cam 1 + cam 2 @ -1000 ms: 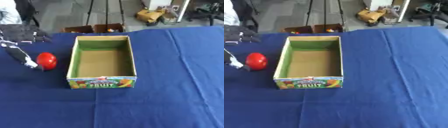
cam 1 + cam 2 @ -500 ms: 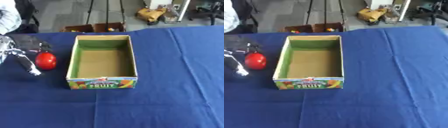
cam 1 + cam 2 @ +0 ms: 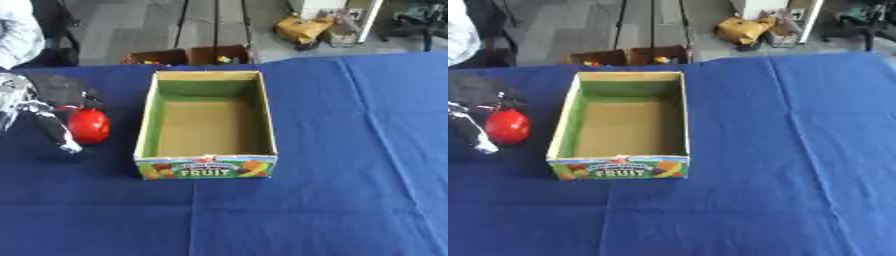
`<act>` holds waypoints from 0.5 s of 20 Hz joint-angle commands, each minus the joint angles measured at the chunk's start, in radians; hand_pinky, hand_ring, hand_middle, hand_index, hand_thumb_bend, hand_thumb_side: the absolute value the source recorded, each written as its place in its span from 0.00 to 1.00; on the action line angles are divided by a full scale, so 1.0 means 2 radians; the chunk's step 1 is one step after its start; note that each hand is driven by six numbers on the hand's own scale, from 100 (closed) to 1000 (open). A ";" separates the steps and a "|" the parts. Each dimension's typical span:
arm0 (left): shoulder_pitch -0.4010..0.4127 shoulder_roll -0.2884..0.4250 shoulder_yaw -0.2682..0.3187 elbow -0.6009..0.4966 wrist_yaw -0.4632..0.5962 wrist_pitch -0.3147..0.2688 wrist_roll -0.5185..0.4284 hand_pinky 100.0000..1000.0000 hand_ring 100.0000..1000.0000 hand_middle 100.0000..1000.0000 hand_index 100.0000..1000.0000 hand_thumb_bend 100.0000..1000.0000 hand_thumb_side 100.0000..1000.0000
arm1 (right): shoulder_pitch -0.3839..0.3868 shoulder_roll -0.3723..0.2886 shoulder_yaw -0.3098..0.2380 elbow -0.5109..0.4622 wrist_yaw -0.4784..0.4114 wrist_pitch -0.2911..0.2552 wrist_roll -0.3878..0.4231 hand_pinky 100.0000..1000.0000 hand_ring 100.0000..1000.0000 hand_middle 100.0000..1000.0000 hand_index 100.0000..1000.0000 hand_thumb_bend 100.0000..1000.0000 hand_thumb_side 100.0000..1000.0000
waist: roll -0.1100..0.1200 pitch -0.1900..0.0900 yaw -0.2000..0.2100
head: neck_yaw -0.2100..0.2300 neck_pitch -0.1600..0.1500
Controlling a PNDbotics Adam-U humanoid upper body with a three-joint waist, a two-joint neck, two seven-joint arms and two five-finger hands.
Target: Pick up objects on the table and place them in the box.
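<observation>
A red round fruit rests on the blue tablecloth, left of the box. My left hand comes in from the left edge and closes round the fruit: its black fingers curl over the far side, and the silver thumb runs down the near left side. The open cardboard box, green inside with a "FRUIT" label on its front wall, stands in the middle with nothing in it. My right hand shows in neither view.
The blue cloth covers the whole table, with wide room to the right of and in front of the box. Beyond the far edge, brown cartons sit on the floor.
My left hand has come down beside the fruit, and its fingers have come down behind the far side of the red fruit. The fruit has shifted slightly left, and the box has stayed in place.
</observation>
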 commanded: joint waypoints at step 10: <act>-0.014 0.008 0.005 0.003 -0.032 -0.003 0.004 1.00 0.95 0.88 1.00 0.51 0.77 | -0.006 -0.003 0.000 -0.008 -0.004 -0.004 0.002 0.67 0.77 0.53 0.78 0.00 0.83 | 0.002 -0.003 -0.003 | 0.001 -0.004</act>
